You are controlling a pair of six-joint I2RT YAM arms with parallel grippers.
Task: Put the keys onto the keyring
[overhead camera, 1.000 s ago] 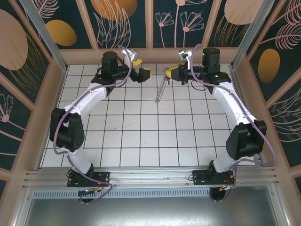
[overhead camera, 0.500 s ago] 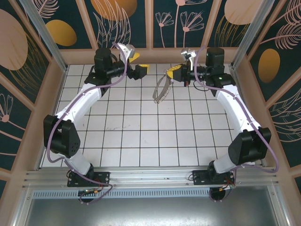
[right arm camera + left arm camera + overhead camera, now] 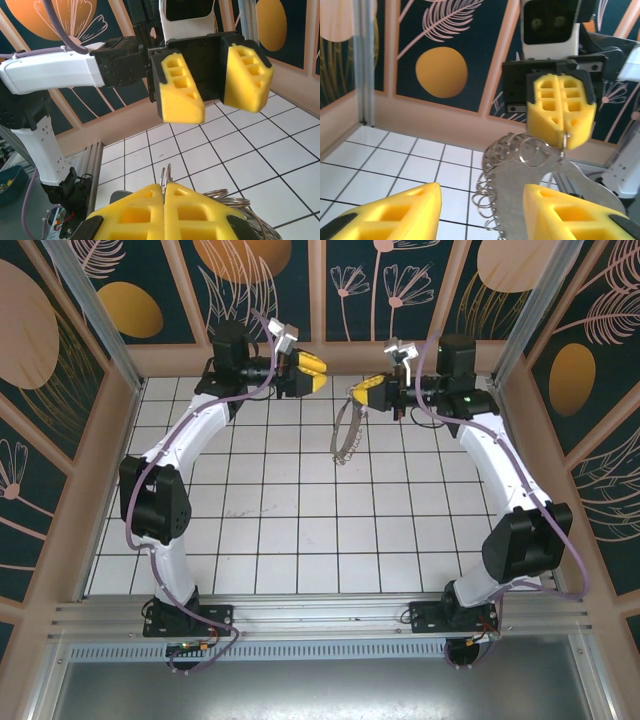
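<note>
Keyring (image 3: 344,430) is clamped at its top edge by the right gripper (image 3: 367,392), upper centre-right of the top view. The fingers are pressed fully together on the wire, which is seen emerging just above the closed pads in the right wrist view. The ring hangs below the clamp with its long axis running down and slightly left in frame. Whether its lower end touches the white tiled table (image 3: 300,530) cannot be told. Small silvery links (image 3: 490,175) are bunched along its edge, lower centre of the left wrist view. Left gripper (image 3: 310,372) is placed up and left of the ring's top, near but apart, and aimed straight at the right gripper. Its fingers are apart, with nothing seen between them. Judged: the ring is presented, so the next move falls to the left arm, the nearer free one. The approach would run rightward in frame, to the stretch just below the clamp. A hanging ring is likely to swing on contact.
</note>
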